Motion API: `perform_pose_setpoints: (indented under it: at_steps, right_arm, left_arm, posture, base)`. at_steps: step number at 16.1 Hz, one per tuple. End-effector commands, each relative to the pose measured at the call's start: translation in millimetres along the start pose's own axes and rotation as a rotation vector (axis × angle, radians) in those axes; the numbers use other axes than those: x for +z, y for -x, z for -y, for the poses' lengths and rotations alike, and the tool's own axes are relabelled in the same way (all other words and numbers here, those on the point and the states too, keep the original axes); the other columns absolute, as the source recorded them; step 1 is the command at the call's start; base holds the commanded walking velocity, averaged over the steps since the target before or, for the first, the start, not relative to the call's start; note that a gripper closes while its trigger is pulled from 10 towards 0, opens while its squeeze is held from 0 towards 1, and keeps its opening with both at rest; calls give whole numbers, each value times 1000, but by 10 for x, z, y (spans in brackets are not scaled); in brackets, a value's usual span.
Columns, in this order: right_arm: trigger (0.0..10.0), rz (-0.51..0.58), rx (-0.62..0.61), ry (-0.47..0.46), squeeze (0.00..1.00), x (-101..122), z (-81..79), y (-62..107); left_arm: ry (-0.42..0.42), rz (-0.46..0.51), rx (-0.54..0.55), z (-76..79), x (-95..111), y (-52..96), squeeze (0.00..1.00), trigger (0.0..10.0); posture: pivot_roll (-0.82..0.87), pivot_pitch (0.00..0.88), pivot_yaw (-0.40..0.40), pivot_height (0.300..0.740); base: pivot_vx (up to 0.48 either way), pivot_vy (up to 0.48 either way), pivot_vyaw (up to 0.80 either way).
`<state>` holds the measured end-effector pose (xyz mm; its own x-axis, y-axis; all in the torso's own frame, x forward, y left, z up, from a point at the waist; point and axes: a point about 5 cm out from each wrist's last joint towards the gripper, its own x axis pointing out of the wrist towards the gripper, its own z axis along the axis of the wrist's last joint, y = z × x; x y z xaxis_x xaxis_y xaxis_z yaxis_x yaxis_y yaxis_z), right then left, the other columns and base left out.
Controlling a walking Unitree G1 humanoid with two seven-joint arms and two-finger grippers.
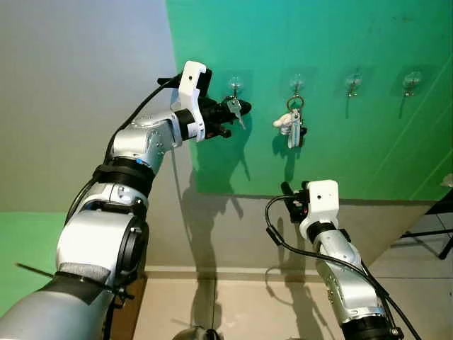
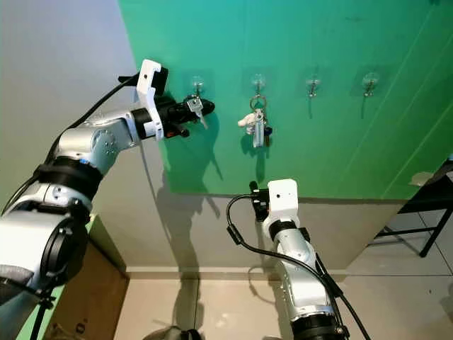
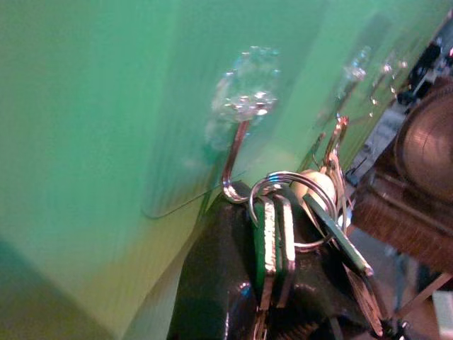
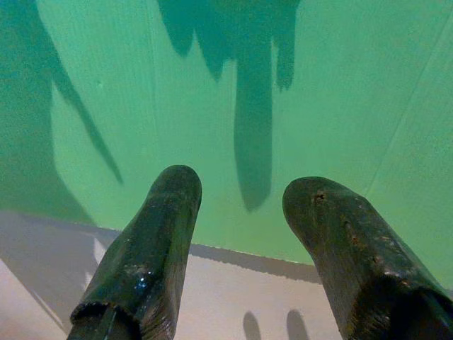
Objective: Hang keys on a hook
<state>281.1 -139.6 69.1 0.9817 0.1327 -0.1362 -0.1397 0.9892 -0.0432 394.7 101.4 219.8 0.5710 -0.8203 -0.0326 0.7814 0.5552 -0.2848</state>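
Left claw [image 1: 228, 117] raised to the green wall panel [image 1: 340, 163], fingers pinching a bunch of keys [image 1: 236, 110] right at the leftmost hook [image 1: 236, 86]. Left wrist view: the key ring [image 3: 291, 205] sits just beside the curved lower end of that hook's metal wire [image 3: 233, 166], touching it or nearly so; cannot tell whether the ring is over the tip. Keys [image 3: 276, 241] lie across the black finger [image 3: 212, 283], blades hanging toward the claw. Clear plastic pad of the hook [image 3: 248, 88] stuck flat on the panel.

Second hook [image 1: 297, 83] to the right already carries another key bunch [image 1: 292, 124] with a pale fob, hanging free against the panel. Two more hooks [image 1: 353, 80] and [image 1: 411, 78] further right, bare.

Left edge of the green panel runs vertically just left of the first hook; grey wall [image 1: 78, 85] beyond it. Lower edge of the panel lies well below the hooks, with the grey wall under it down to the tiled floor [image 1: 248, 304].

Right claw [image 1: 289, 193] held low, near the panel's lower edge, roughly below the second hook. Right wrist view: its two fingers [image 4: 152, 248] spread apart with nothing between them, pointed at the panel, well apart from any hook. Open wall space between the two arms
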Motion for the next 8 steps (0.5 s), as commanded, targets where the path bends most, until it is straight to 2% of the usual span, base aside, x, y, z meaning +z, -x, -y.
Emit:
perform_pose_setpoints:
  at_steps: [1,4,7,8]
  right_arm:
    - [10000,-7,14,0,0,-18,-41,19]
    - [10000,-10,10,-4,0,-32,-37,34]
    - [10000,-14,9,-6,0,-44,-36,50]
    - [10000,-14,9,-6,0,-45,-35,52]
  left_arm:
    - [28,112,17,13,324,8,0,10000]
    - [112,146,5,32,424,6,0,10000]
    - [238,102,44,14,378,-15,0,10000]
    - [255,101,53,17,386,-20,0,10000]
  posture:
    - [-147,0,91,740]
    - [-151,0,95,740]
    - [-152,0,94,740]
    - [-152,0,94,740]
  base:
    - [0,0,0]
    - [0,0,0]
    - [0,0,0]
    - [0,0,0]
